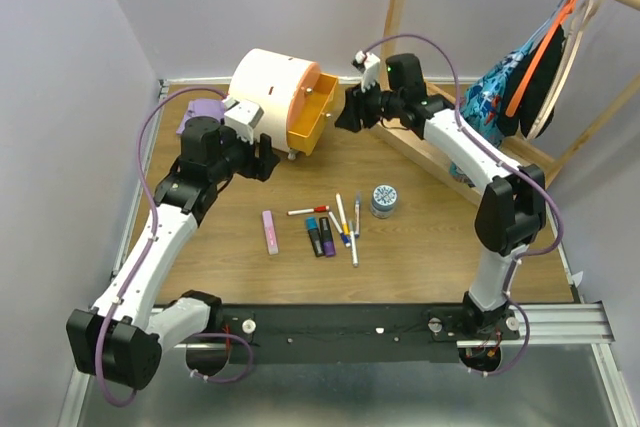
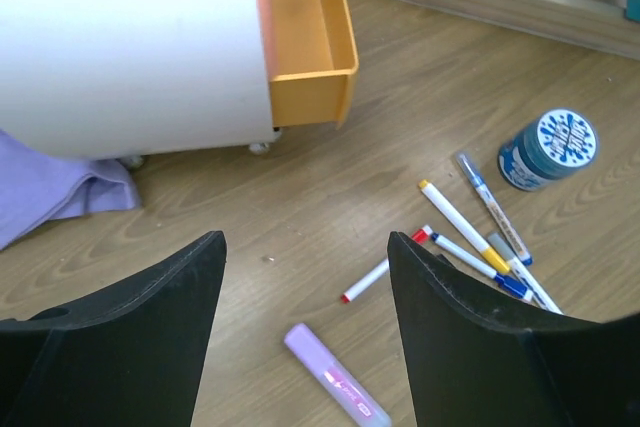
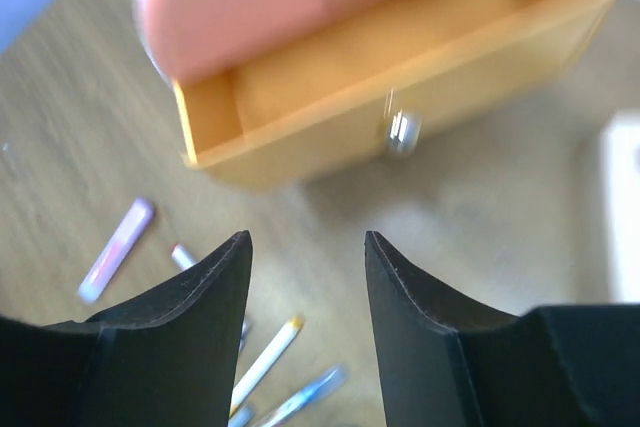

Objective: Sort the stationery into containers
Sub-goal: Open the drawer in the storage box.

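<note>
The cream-white chest (image 1: 270,87) stands at the back left with one orange drawer (image 1: 312,112) pulled open and empty. The stationery lies in mid-table: a pink bar (image 1: 270,232), a red-capped pen (image 1: 308,210), two dark markers (image 1: 320,237), several thin pens (image 1: 344,219) and a grey round tin (image 1: 384,199). No green clip shows. My left gripper (image 1: 262,162) is open and empty, just in front of the chest, above bare wood near the pink bar (image 2: 335,377). My right gripper (image 1: 350,112) is open and empty, next to the open drawer (image 3: 400,77), its knob (image 3: 402,132) just beyond the fingertips.
A purple cloth (image 1: 200,112) lies beside the chest on the left. The clothes rack's wooden tray (image 1: 440,152) and hanging clothes (image 1: 520,87) fill the back right. Walls close off the left and the back.
</note>
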You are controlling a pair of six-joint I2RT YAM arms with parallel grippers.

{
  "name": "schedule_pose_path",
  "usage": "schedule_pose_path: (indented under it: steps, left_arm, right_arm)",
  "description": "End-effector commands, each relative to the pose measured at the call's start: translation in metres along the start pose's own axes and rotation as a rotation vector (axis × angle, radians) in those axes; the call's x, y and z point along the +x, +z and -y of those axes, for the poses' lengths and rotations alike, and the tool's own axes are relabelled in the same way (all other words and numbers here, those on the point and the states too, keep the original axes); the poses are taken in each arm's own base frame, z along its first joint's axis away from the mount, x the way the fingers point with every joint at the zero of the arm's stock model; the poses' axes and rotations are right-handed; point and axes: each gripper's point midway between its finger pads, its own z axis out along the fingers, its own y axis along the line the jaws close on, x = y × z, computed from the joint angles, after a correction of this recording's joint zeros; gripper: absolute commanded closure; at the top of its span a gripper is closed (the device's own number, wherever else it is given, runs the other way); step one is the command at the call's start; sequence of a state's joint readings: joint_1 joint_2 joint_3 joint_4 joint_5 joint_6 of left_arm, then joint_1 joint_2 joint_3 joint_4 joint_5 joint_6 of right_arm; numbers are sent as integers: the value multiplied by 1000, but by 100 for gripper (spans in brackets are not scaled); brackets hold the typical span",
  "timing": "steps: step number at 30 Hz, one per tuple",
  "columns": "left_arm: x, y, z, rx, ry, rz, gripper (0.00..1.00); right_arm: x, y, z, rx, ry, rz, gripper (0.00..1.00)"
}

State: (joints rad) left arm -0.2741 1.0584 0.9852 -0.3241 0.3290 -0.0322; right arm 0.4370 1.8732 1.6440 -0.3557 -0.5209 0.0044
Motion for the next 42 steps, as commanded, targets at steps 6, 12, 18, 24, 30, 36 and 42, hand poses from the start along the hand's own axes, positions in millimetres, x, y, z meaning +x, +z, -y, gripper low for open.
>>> schedule_pose_path:
  steps: [6,12,18,24,30,36,42]
  left_arm:
    - [-24,-16,-40,-153,-13,108,25]
    - [-22,-16,-51,-178,-42,111,25]
    - [-21,-16,-52,-178,-38,104,25]
    - [-14,-12,-55,-180,-60,96,25]
    - [-10,-12,-57,-182,-74,97,25]
    - [-7,-10,-60,-188,-95,95,25]
    - [-3,-8,-60,-187,-106,92,24]
  right_arm:
    - [-51,5,-60,-199,-501,36,44]
    - [-51,27,-65,-188,-540,41,45]
    - [-39,35,-65,-257,-636,-23,42]
    - [-41,45,-59,-254,-688,-19,40]
    - [-31,61,-58,-264,-645,-39,40]
    - [-28,84,-43,-215,-582,-44,42]
    - [-39,93,-31,-146,-553,-28,46]
